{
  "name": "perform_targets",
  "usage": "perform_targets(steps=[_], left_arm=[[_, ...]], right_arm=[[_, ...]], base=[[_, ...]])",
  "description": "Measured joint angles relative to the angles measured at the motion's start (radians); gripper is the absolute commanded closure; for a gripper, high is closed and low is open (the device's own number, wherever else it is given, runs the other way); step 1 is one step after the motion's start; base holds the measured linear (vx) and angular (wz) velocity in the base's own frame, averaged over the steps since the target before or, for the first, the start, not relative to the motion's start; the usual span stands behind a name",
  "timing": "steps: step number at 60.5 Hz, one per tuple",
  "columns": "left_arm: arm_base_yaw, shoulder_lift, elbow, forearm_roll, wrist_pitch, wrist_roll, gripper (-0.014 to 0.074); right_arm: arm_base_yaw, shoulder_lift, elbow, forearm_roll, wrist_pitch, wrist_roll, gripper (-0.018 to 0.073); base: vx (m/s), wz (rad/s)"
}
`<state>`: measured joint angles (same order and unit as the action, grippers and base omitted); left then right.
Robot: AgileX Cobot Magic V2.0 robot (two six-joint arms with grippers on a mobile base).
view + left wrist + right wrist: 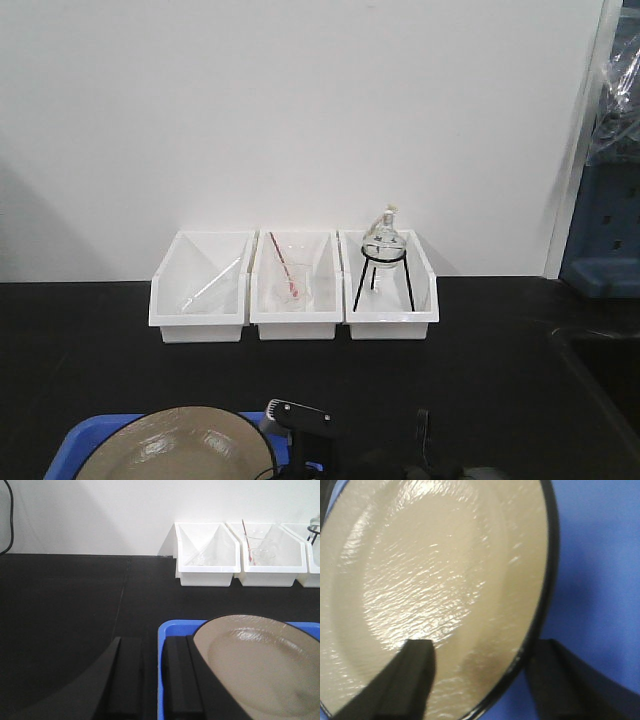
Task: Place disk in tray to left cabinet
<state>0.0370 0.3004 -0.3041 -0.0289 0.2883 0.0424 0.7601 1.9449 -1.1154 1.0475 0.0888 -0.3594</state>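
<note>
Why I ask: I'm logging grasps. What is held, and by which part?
Nothing is clamped yet. The left gripper hovers well above the table, the right gripper straddles the disk rim; gaps show at both.

No readable text or labels, any markings on the glassware (384,240) perhaps too small to tell

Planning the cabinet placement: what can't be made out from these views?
Cabinet: not in the right wrist view.
Tray and disk: near parts cut off by the front view's bottom edge.
Right claw: right wrist view shows only blurred fingertips straddling the disk's rim.
Glassware in the bins: transparent, too small in front view.
</note>
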Motion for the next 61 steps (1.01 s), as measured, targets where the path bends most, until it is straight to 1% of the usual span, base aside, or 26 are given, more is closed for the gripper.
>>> perform_targets(steps=[5, 11, 15, 20, 28, 33, 38, 46, 49, 55, 58, 61], left_arm=[[0.0, 0.0, 0.0, 0.0, 0.0, 0.0, 0.0321], [0.0, 0.0, 0.0, 0.0, 0.0, 0.0, 0.0321], [0.0, 0.0, 0.0, 0.0, 0.0, 0.0, 0.0321], [0.0, 0.0, 0.0, 0.0, 0.0, 0.0, 0.0321], [0.0, 0.0, 0.0, 0.0, 0.0, 0.0, 0.0321], [0.0, 0.0, 0.0, 0.0, 0.0, 0.0, 0.0318], [0.0, 0.0, 0.0, 0.0, 0.015, 0.0, 0.0294], [0.0, 0.04, -0.026, 0.0, 0.086, -0.001, 0.0223], [0.0, 0.078, -0.054, 0.0, 0.127, -0.003, 0.0186], [0.0, 0.18, -0.124, 0.0, 0.196, -0.033, 0.0126], [0.0, 0.237, -0.164, 0.0, 0.225, -0.042, 0.0109], [0.0, 0.31, -0.198, 0.0, 0.248, -0.059, 0.0104]], right_arm=[[-0.001, 0.0, 0.0, 0.0, -0.002, -0.026, -0.0051], [-0.01, -0.004, 0.0, -0.006, 0.008, -0.052, -0.0034], [-0.035, -0.016, 0.0, -0.019, 0.043, -0.07, -0.002], [-0.091, -0.053, 0.0, -0.041, 0.111, -0.085, -0.0004], [-0.207, -0.128, 0.0, -0.057, 0.219, -0.089, 0.001], [-0.261, -0.167, 0.0, -0.058, 0.245, -0.089, 0.0017], [-0.296, -0.188, 0.0, -0.058, 0.256, -0.089, 0.002], [-0.307, -0.189, 0.0, -0.079, 0.299, -0.098, 0.002], [-0.307, -0.189, 0.0, -0.097, 0.311, -0.116, 0.002], [-0.307, -0.189, 0.0, -0.147, 0.339, -0.131, 0.002], [-0.307, -0.189, 0.0, -0.176, 0.353, -0.122, 0.002], [-0.307, -0.189, 0.0, -0.204, 0.366, -0.089, 0.002]], base=[[0.0, 0.0], [0.0, 0.0], [0.0, 0.0], [0.0, 0.0], [0.0, 0.0], [0.0, 0.0], [0.0, 0.0], [0.0, 0.0], [0.0, 0.0], [0.0, 0.0], [0.0, 0.0], [0.0, 0.0]])
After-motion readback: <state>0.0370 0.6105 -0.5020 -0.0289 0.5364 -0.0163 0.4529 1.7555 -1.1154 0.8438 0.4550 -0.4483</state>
